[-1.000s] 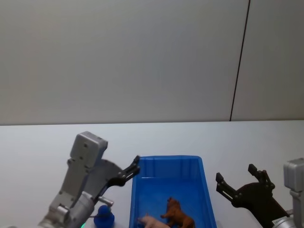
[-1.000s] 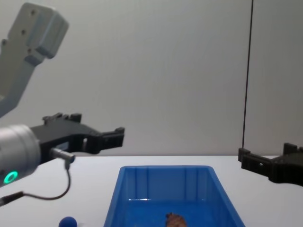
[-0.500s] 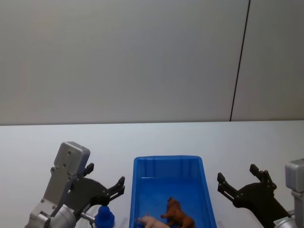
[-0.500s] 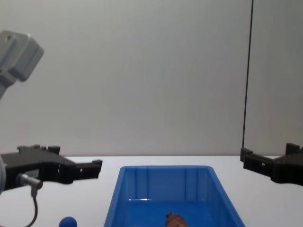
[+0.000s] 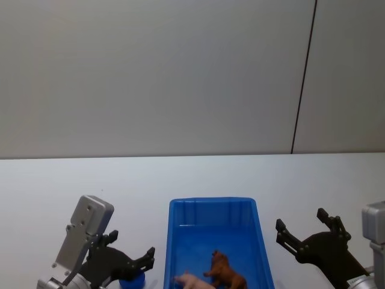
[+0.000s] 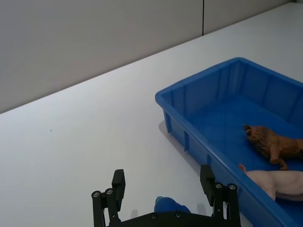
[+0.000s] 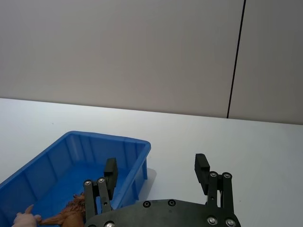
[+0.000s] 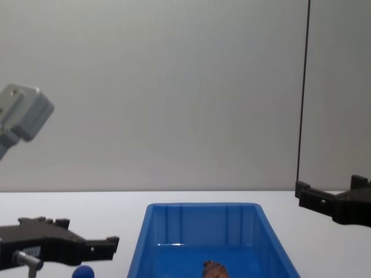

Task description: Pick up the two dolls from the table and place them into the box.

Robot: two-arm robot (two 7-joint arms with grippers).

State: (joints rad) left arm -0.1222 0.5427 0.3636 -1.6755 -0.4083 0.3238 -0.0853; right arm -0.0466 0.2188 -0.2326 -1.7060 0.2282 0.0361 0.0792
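Now: left hand (image 6: 162,201) is low over the white surface (image 6: 80,137), fingers spread wide and empty, with the dark-blue doll (image 6: 169,206) directly between them at the base of the opening. In the head view that doll (image 5: 132,280) lies at roughly 3 o'clock of the left hand (image 5: 128,265), partly hidden behind its dark fingers, just outside the left wall of the blue box (image 5: 213,203). Chest view agrees: the doll's round top (image 8: 84,271) shows just under the left hand (image 8: 87,248), near the box's left rim (image 8: 138,249).

Long axis of the doll: upright, ball end up, as far as can be told; most of its body is covered by the hand. The opening straddles it, so closing should catch it from both sides (judgement).

Left arm pose: forearm slanting down and forward, fingers pointing toward 1 to 2 o'clock, nearly level with the surface.

Reddish-brown doll (image 5: 225,270) is already inside the box, on its floor, beside a pale pink figure (image 5: 194,280).

Right hand (image 5: 308,238) hangs at 3 o'clock of the box, above the surface, fingers apart, holding nothing. The left is clearly the nearer arm.
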